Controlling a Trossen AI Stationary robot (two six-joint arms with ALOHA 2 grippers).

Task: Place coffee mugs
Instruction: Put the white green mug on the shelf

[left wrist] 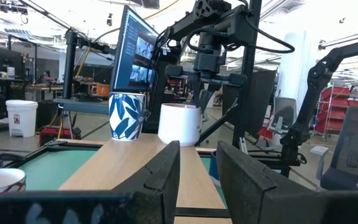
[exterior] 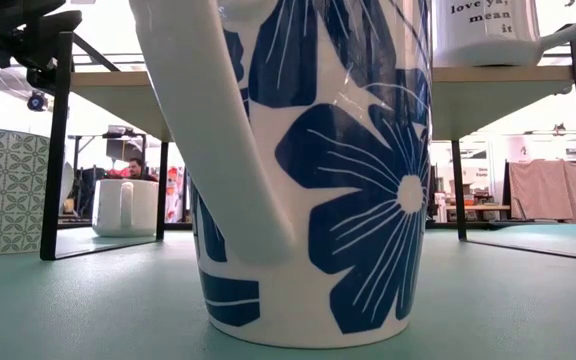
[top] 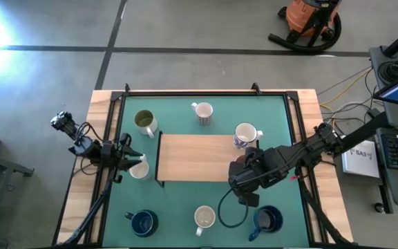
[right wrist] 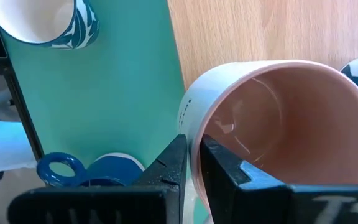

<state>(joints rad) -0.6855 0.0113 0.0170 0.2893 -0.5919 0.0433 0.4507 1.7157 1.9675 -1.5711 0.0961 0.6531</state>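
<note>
A raised wooden shelf (top: 192, 155) stands in the middle of the green mat. My right gripper (top: 244, 169) is shut on a mug, white outside and pinkish inside (right wrist: 278, 118), at the shelf's right end. It also shows in the left wrist view (left wrist: 179, 124) and in the low view (exterior: 483, 30), its base on the shelf. A blue-patterned mug (top: 246, 133) stands on the shelf beside it. My left gripper (top: 126, 155) is open and empty at the shelf's left end, next to a white mug (top: 138, 168). My right gripper holds the pinkish mug by its rim (right wrist: 194, 124), one finger (right wrist: 219, 162) inside the mug and one finger (right wrist: 176, 162) outside against the white wall. The fingers come from above, pointing down. The mug stands upright with its base on the shelf (left wrist: 179, 142).
On the mat stand an olive-inside mug (top: 144, 122), a striped mug (top: 202, 111), two navy mugs (top: 142, 222) (top: 267, 220) and a blue-flowered mug (top: 204, 218) at the near edge, which fills the low view (exterior: 318, 170). Black frame rails (top: 116, 138) border the mat.
</note>
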